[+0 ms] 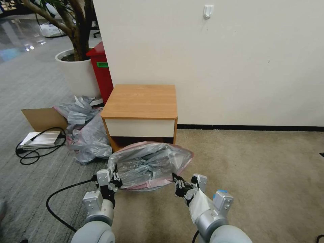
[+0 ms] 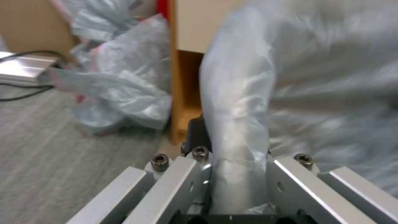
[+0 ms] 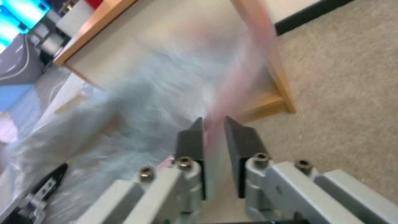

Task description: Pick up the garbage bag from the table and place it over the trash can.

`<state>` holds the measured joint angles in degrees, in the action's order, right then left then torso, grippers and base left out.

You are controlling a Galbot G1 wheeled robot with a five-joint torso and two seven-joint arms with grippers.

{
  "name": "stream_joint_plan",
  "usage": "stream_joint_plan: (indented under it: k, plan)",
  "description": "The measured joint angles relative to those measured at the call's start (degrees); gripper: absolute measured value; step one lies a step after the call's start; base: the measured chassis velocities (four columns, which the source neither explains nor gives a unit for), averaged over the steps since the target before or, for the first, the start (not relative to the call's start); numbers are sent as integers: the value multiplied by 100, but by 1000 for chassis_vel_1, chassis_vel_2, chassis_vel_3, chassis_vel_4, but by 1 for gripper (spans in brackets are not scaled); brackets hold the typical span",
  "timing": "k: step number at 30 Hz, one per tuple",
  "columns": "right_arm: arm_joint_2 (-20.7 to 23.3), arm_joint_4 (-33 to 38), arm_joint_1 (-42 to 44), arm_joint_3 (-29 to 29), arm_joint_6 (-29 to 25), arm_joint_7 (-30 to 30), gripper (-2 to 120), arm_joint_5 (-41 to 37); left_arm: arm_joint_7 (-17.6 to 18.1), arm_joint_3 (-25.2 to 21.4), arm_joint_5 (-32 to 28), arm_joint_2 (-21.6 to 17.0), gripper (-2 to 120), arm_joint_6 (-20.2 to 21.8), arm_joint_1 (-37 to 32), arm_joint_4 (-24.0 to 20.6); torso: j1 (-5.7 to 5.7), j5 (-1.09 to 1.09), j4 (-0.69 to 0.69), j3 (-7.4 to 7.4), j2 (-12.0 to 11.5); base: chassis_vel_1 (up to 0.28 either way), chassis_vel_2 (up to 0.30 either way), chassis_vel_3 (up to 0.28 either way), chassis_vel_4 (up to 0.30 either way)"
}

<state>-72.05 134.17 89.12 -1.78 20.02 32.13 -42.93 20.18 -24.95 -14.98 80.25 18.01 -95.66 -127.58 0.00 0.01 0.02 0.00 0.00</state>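
— Below the table, just in front of its white drawer, the garbage bag hangs open-mouthed between both arms. What has each end effector got?

— Left end effector is pinched closed on a gathered fold at the bag's left rim; right end effector has its narrow-set fingers opening at the pinkish-red rim band.

— And the trash can?

— I cannot make it out; the bag covers that spot.

— How should the placing go?

— My judgement: keep both grippers level and spread so the mouth stays wide, then lower evenly, avoiding the spare bag pile to the left
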Motion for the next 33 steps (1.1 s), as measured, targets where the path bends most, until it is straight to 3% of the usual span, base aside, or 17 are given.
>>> stream_joint_plan:
  k: [2,3,4,11,17,33]
  plan:
    - [-3,-1,0,4,0,0,21,0,15,6,5,-2,3,4,-9,0,-1,4,0,1,0,0,0,0,0]
    - [-5,2,3,7,0,-7,27,1,-8,55,-4,-1,3,3,-16,-5,0,-8,-2,0,0,0,0,0,0]
    - [-6,3,5,4,1,-17,28,1,-17,69,0,-2,2,-12,-16,-16,0,0,-3,0,0,0,0,0,0]
    - [-2,37,19,-5,10,-45,25,-79,-37,116,15,14,2,-19,-23,-23,0,-2,-2,0,0,0,0,0,0]
    - [-12,79,41,58,163,94,29,-391,-53,123,17,18,2,-37,-25,-59,0,-1,-2,0,0,0,0,0,0]
    - [-137,-121,-73,168,237,135,28,-345,-77,173,44,19,2,-63,-61,-108,0,-1,-2,0,0,0,0,0,0]
